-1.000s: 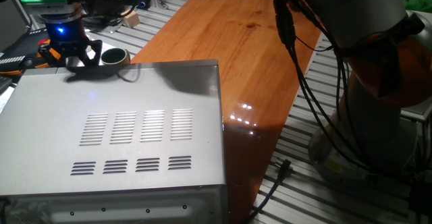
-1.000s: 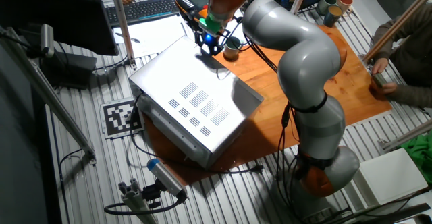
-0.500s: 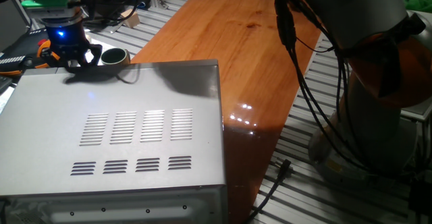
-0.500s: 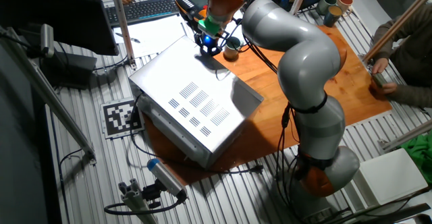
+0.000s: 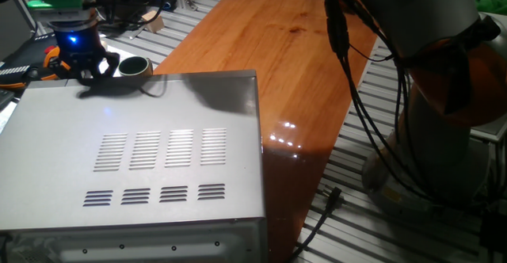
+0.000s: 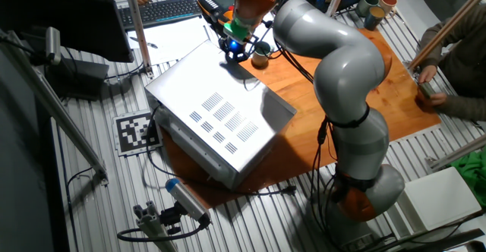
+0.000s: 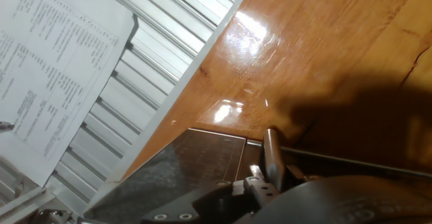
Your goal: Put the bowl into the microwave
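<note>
The bowl (image 5: 135, 66) sits on the tabletop (image 5: 269, 49) behind the far edge of the microwave (image 5: 135, 160), just beside the gripper (image 5: 85, 67). In the other fixed view the bowl (image 6: 261, 52) is only partly seen, next to the glowing blue light on the arm (image 6: 334, 70).

The gripper hangs low over the far edge of the microwave, close to its front. It is mostly closed, and its fingers are dark and partly hidden. It does not look like it has the bowl.

The hand view shows a dark glass panel (image 7: 182, 166) with a metal bar (image 7: 272, 158) close up, and the wood beyond. This looks like the door, so I think the step now is dealing with the door, not the bowl. Whether the door is open cannot be seen. Next, the door must be open wide, then the gripper must go to the bowl and grab its rim.

Since a second ago, the gripper has shifted a little down and to the side. The bowl and microwave have not moved
</note>
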